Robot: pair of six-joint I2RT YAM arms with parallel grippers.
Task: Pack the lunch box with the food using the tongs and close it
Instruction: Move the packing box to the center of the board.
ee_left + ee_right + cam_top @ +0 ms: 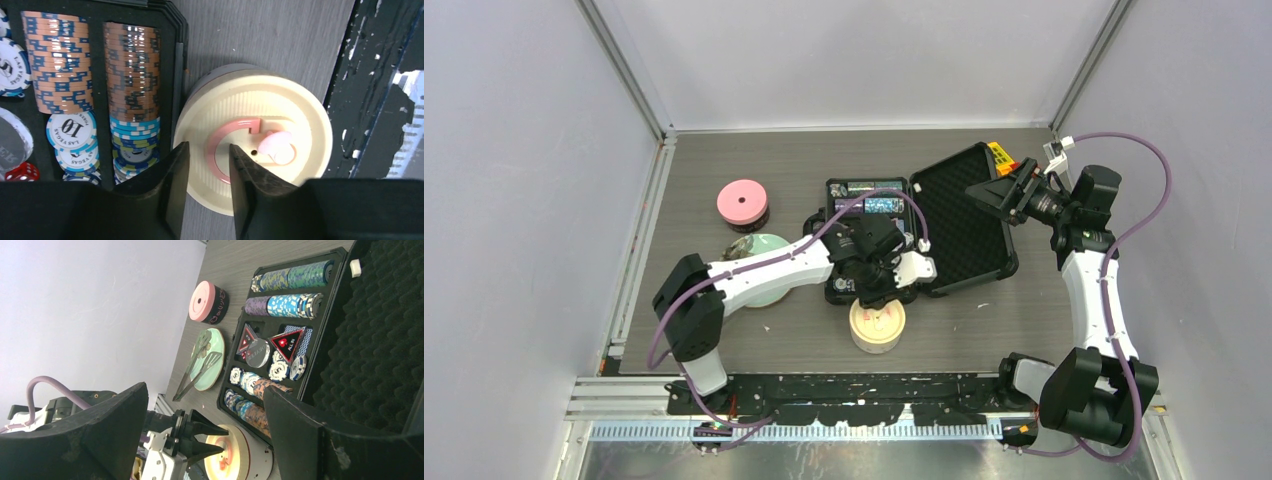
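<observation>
The lunch box shows as two round tubs. One has a flat pink lid (pixel 742 203) (pixel 202 300) and stands at the back left. The other, with a cream lid (pixel 877 323) (pixel 260 125), stands near the front. My left gripper (pixel 875 296) (pixel 209 152) hovers just over the cream lid's back edge, jaws partly apart, open, nothing between them. The grey tongs (pixel 196 371) lie across the mint plate (pixel 214 371). No food shows. My right gripper (pixel 992 196) (pixel 204 388) hangs wide open and empty above the black case's raised lid.
The open black poker chip case (pixel 879 195) sits right behind the cream-lidded tub, its rows of chips (pixel 132 75) beside the lid. Its foam-lined lid (pixel 964 215) lies open to the right. The left arm crosses over the plate (pixel 764 290). The table's front edge (pixel 350 100) runs close by.
</observation>
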